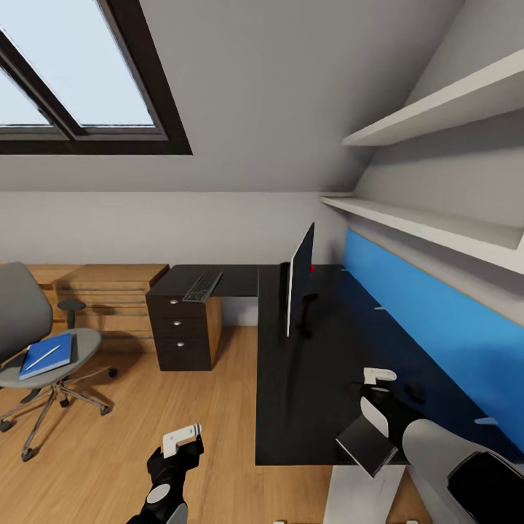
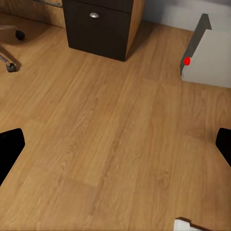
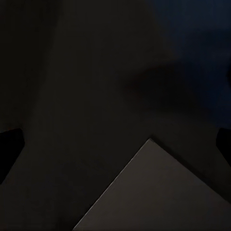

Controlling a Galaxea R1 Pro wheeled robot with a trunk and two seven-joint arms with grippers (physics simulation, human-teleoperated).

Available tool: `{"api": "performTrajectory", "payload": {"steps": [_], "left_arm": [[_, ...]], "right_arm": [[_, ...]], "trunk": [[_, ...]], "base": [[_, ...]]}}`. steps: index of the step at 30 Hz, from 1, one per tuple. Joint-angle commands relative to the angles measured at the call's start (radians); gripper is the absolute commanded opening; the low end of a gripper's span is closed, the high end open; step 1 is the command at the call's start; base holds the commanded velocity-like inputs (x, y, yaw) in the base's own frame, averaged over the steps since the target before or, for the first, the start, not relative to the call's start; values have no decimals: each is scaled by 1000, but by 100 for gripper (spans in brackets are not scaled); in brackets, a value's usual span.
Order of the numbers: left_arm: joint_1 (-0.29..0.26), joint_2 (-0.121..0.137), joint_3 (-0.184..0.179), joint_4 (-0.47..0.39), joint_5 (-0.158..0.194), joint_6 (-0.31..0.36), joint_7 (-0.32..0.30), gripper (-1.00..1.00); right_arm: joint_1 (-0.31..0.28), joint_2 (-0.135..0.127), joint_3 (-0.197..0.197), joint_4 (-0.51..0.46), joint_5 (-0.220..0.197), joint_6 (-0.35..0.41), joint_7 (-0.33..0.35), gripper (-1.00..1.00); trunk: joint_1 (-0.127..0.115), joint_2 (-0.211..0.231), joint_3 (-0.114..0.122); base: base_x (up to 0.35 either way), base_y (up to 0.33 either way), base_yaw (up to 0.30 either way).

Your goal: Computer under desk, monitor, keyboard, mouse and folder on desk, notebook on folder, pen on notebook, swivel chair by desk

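Observation:
The black desk [image 1: 291,407] carries the monitor [image 1: 300,280], seen edge-on, and the keyboard [image 1: 202,286] on its left wing. A small dark mouse [image 1: 415,393] lies near the blue back panel. My right gripper [image 1: 382,411] [image 3: 115,149] hovers open over the desk's front edge. The grey notebook [image 1: 366,442] [image 3: 163,192] sits tilted just beneath it, and I cannot tell whether it is touched. At far left, the swivel chair [image 1: 22,313] holds the blue folder [image 1: 47,354] with the pen [image 1: 44,356] on it. My left gripper [image 1: 175,462] [image 2: 115,149] is open above the floor, left of the desk's near end.
A dark drawer unit [image 1: 182,331] [image 2: 98,26] stands under the desk's left wing, with a low light-wood shelf unit [image 1: 109,291] behind the chair. Two white wall shelves [image 1: 437,225] run above the desk. A chair castor [image 2: 19,34] rests on the wood floor.

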Motion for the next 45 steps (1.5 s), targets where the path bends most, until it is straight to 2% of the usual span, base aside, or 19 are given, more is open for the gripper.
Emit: {"api": "performTrajectory", "payload": {"steps": [1, 12, 22, 40, 45], "left_arm": [[-2, 1, -5, -1, 8, -3, 7, 100], [-2, 4, -4, -2, 8, -6, 11, 100], [-2, 9, -7, -4, 9, -6, 56, 100], [-1, 9, -7, -3, 10, -6, 59, 100], [-2, 9, -6, -3, 10, -6, 59, 100]], "right_arm": [[-1, -1, 8, -3, -5, 8, -7, 100], [-1, -1, 8, -1, 1, 9, -7, 100], [-1, -1, 8, 0, 28, 27, -9, 100], [-1, -2, 8, 0, 30, 31, -9, 100], [-1, -14, 8, 0, 30, 32, -9, 100]], "trunk": [[4, -8, -5], [46, -85, -39], [85, -155, -70], [154, -281, -127], [173, -316, -142]], "base": [[0, 0, 0], [0, 0, 0], [0, 0, 0], [0, 0, 0], [0, 0, 0]]}}
